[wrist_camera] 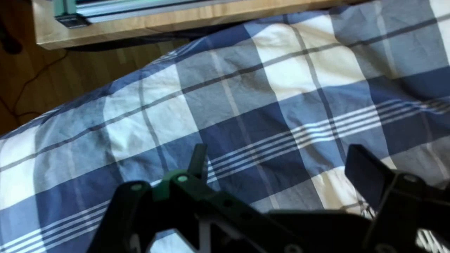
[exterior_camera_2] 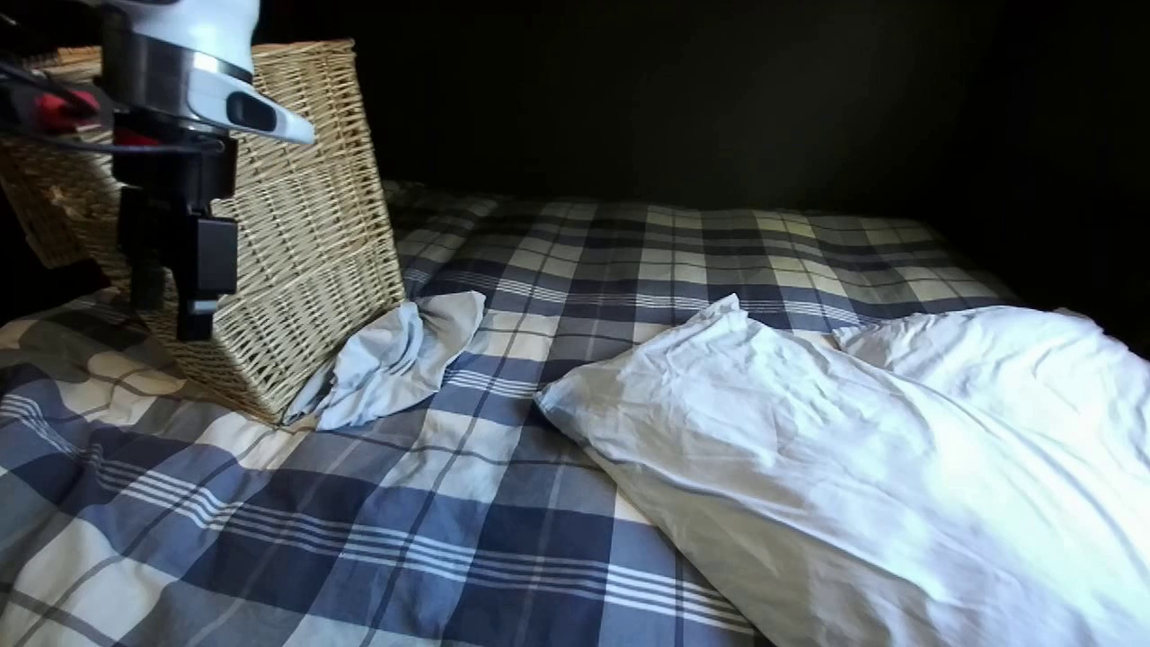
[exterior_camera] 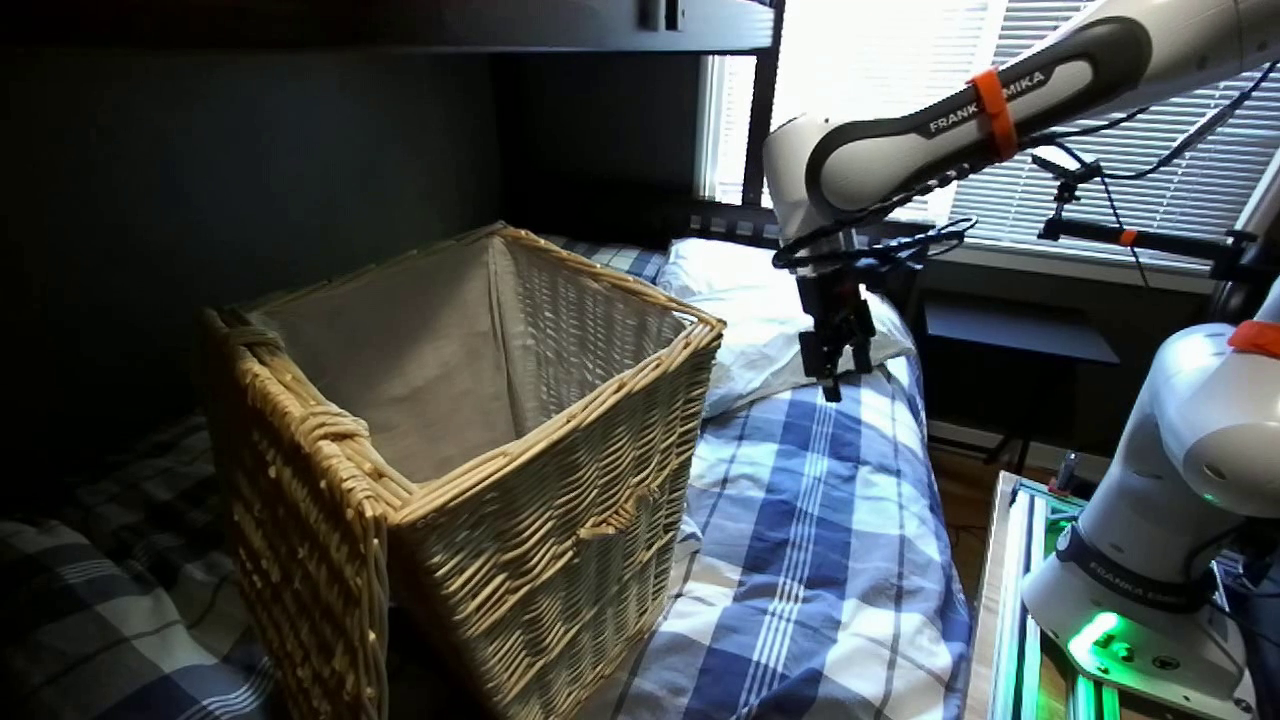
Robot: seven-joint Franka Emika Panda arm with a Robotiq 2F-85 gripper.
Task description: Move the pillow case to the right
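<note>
A small crumpled pale cloth point(exterior_camera_2: 395, 364), which may be the pillow case, lies on the plaid bed against the foot of the wicker basket point(exterior_camera_2: 296, 225). Large white pillows point(exterior_camera_2: 809, 449) lie to its right; they also show behind the basket in an exterior view point(exterior_camera: 745, 300). I cannot tell which of these is the pillow case. My gripper hangs above the bed with its fingers pointing down, in both exterior views point(exterior_camera: 846, 378) point(exterior_camera_2: 171, 310). In the wrist view the gripper point(wrist_camera: 277, 154) is open, with only bedspread point(wrist_camera: 246, 133) seen beyond its fingers.
The large open basket point(exterior_camera: 560, 540) stands tilted on the bed, its rim high beside the arm. An upper bunk point(exterior_camera: 400, 25) overhangs the bed. The robot's wooden table point(wrist_camera: 158, 23) borders the bed, with a gap down to the floor point(wrist_camera: 88, 70).
</note>
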